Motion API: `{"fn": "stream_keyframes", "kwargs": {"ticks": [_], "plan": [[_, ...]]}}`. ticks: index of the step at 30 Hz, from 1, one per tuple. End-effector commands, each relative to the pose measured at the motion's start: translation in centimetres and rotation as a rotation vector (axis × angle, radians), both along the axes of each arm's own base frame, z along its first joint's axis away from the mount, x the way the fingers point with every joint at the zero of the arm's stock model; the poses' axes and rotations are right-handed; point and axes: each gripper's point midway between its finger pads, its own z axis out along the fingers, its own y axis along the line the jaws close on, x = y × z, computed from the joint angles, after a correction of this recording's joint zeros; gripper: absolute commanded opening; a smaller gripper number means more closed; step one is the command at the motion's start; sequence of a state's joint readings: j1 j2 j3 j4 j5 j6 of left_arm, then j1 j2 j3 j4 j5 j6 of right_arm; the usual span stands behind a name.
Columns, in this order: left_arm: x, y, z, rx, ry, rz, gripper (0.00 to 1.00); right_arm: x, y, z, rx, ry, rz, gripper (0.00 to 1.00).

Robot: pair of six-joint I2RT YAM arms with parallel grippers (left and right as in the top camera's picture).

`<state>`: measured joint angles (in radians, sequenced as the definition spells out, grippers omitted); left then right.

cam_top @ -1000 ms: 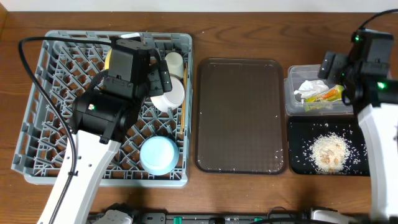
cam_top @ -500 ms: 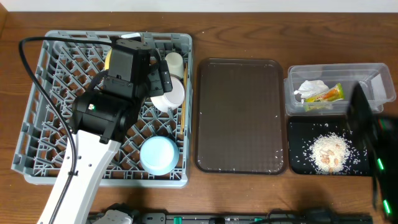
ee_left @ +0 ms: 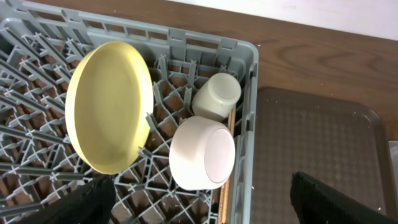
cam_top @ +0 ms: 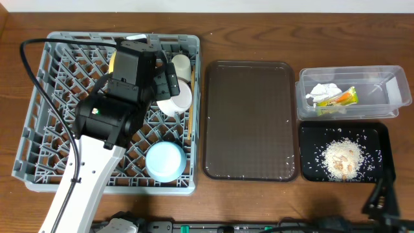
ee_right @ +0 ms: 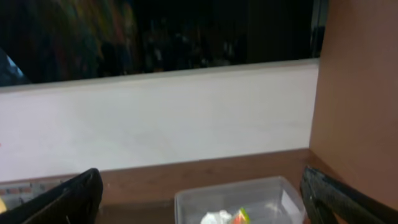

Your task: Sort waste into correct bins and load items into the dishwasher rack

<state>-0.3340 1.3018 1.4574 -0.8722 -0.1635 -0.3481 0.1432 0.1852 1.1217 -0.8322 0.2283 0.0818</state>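
Over at the table's (cam_top: 259, 32) left end, the dishwasher rack (cam_top: 77, 40) holds all the dishes. The yellow plate (ee_left: 109, 106) stands on edge betw. pegs near the far side, w/ the small white cup (ee_left: 216, 96) and the white bowl (ee_left: 202, 152) on its side just beside it. The chopsticks (cam_top: 190, 120) lie along the rack's right edge, and the light blue bowl (cam_top: 165, 160) sits upside down at the near right corner. The left gripper (ee_left: 202, 180) hovers above the plate and bowl, fingers spread wide, nothing betw. them. The right gripper (ee_right: 199, 186) is likewise spread and empty, raised high above the table and facing the wall. The clear tub (cam_top: 394, 81) at the far right corner has the napkin (cam_top: 321, 92) and snack wrapper (cam_top: 341, 99); the black tray (cam_top: 310, 133) at the near right corner has the rice scraps (cam_top: 341, 158). The brown serving tray (cam_top: 249, 116) in the middle looks bare but for a few specks. Handling, prob.: plate and bowls are stiff, smooth and breakable, so pinch the rim, one finger in, one out. The cup is light and tips easily, so take its wall. Chopsticks are thin and roll, so pinch mid-length. The napkin is soft and squashes, the wrapper is slick film, and loose rice can't be pinched, so tip it out instead. Sorting looks approx. done.
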Motion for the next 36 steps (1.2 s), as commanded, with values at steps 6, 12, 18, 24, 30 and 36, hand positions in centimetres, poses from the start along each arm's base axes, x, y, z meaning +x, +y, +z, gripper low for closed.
{"fn": "stream_keyframes", "kwargs": {"ticks": [6, 12, 18, 24, 30, 36], "plan": [[0.1, 0.2, -0.1, -0.005, 0.002, 0.015, 0.91, 5.1, 2.4, -6.1, -0.009, -0.083, 0.089, 0.99], [0.1, 0.2, -0.1, -0.005, 0.002, 0.015, 0.91, 9.7, 2.8, -9.9, 0.059, -0.134, 0.100, 0.99], [0.1, 0.2, -0.1, -0.005, 0.002, 0.015, 0.91, 12.4, 3.1, -14.5, 0.141, -0.166, 0.122, 0.99], [0.1, 0.2, -0.1, -0.005, 0.002, 0.015, 0.91, 13.7, 3.1, -18.3, 0.163, -0.145, 0.120, 0.99], [0.1, 0.2, -0.1, -0.005, 0.002, 0.015, 0.91, 14.3, 3.2, -21.4, 0.129, -0.030, 0.106, 0.99], [0.1, 0.2, -0.1, -0.005, 0.002, 0.015, 0.91, 14.4, 3.2, -25.5, 0.109, 0.135, 0.095, 0.99]]}}
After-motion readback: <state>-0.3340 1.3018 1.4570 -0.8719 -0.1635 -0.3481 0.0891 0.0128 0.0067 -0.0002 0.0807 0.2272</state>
